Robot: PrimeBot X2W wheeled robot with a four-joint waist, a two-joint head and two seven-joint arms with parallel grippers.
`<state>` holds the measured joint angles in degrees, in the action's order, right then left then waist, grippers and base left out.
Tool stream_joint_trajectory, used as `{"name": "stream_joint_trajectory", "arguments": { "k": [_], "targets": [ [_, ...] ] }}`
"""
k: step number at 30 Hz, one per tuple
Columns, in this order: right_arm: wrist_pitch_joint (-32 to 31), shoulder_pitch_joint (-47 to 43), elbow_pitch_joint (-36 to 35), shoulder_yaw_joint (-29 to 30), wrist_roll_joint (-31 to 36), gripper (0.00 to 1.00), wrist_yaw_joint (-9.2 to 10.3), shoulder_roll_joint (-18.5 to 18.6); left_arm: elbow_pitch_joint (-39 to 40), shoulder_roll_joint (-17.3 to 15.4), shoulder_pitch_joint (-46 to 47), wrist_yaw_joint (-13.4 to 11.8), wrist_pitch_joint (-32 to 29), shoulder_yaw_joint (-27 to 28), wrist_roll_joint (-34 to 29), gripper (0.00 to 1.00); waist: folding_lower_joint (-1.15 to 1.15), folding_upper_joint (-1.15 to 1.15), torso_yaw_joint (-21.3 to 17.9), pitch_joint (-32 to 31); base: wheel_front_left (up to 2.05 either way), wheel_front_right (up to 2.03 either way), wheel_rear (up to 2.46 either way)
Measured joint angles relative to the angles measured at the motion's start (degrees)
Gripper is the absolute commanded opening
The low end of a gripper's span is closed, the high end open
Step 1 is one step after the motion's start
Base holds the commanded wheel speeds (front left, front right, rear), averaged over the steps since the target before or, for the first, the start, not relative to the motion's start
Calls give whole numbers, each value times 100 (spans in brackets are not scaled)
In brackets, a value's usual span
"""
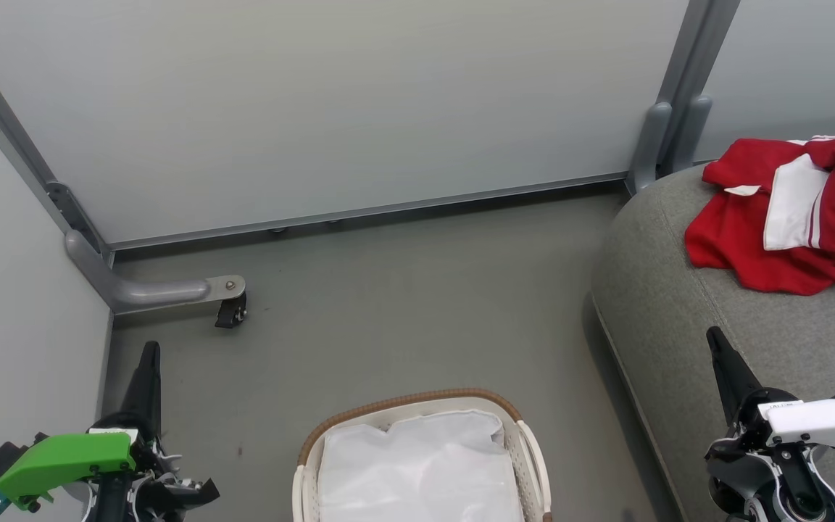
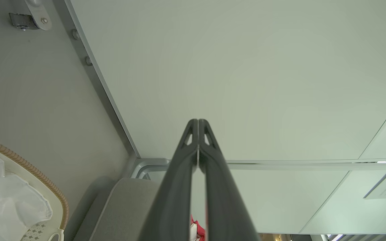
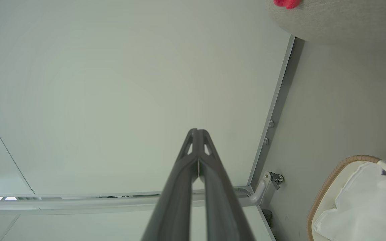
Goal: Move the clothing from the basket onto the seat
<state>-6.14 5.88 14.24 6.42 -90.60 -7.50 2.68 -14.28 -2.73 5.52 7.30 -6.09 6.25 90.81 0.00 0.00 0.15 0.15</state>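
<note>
The red jersey with white sleeves (image 1: 787, 210) lies crumpled on the grey seat (image 1: 678, 312) at the right; a red scrap of it (image 3: 286, 3) tops the right wrist view. The white slatted basket (image 1: 410, 404) with its brown woven rim stands on the floor at the bottom centre, holding just its white liner (image 1: 417, 471). My left gripper (image 1: 149, 351) hangs shut at the lower left, empty, left of the basket (image 2: 32, 167). My right gripper (image 1: 715, 337) is shut and empty over the seat's front part, below the jersey. Both wrist views show fingertips pressed together (image 2: 198, 124) (image 3: 197, 132).
Pale partition panels close off the back and left. A metal panel foot with a black caster (image 1: 229, 308) juts onto the grey floor at the left. A grey post (image 1: 667, 138) stands behind the seat. Open floor lies between basket and wall.
</note>
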Motion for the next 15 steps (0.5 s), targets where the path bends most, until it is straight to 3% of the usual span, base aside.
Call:
{"name": "stream_joint_trajectory", "arguments": {
  "k": [15],
  "targets": [
    [-47,7,-11,8,-171,0,0,2,21,-1,45,2,-42,29,152,0,0,0,-15,3,0,0,0]
  ]
}}
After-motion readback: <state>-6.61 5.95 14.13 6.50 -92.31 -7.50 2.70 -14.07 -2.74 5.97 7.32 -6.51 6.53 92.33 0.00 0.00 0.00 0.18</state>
